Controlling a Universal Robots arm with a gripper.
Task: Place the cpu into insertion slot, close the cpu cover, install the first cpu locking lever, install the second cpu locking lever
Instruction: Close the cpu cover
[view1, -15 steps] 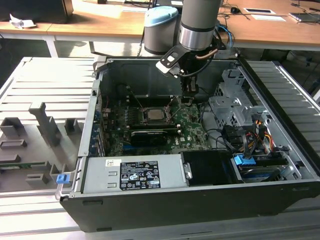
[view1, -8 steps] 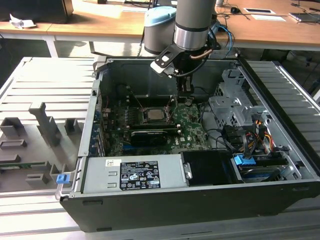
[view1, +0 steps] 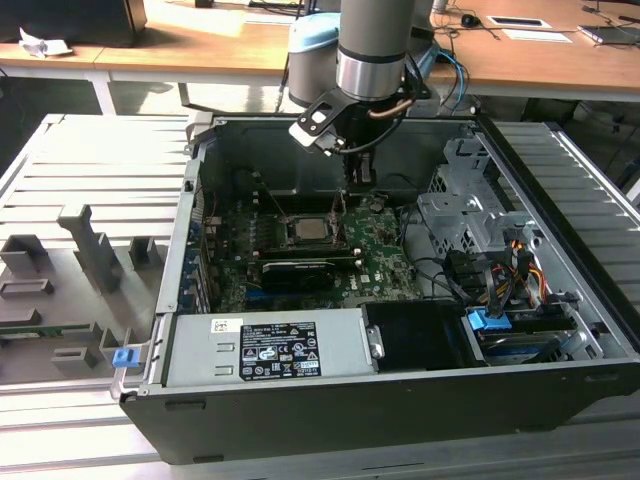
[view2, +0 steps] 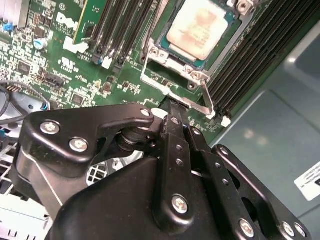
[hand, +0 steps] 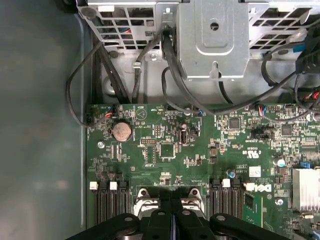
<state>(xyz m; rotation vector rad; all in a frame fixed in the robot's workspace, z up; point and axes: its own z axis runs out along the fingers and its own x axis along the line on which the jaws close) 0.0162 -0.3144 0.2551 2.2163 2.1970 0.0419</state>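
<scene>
Where the green motherboard (view1: 385, 250) lies in the open computer case (view1: 300, 420), the cpu (view1: 308, 230) sits in the insertion slot (view2: 172, 61), silver-grey top facing up. In the second wrist view, the cpu cover (view2: 148, 52) appears to lie flat, its silver frame surrounding the chip's edges. A thin metal lever (view2: 206, 97) runs from a corner of the slot toward the tool (view2: 172, 107); whether it is latched I cannot tell.

The tool hangs from the arm just beside the insertion slot, off the edge that faces the drive cage in the exterior view. Its two black fingers are pressed together in both wrist views, with nothing between them. The tips stand close above the board near the lever's free end, and whether they touch it cannot be made out.

Long black memory slots (view2: 250, 55) flank the insertion slot on two sides. Beyond it, in the first wrist view, are a coin battery (hand: 121, 131) and a grey metal drive cage (hand: 215, 35). The case rests on a ribbed grey worktop (view1: 90, 160).
</scene>
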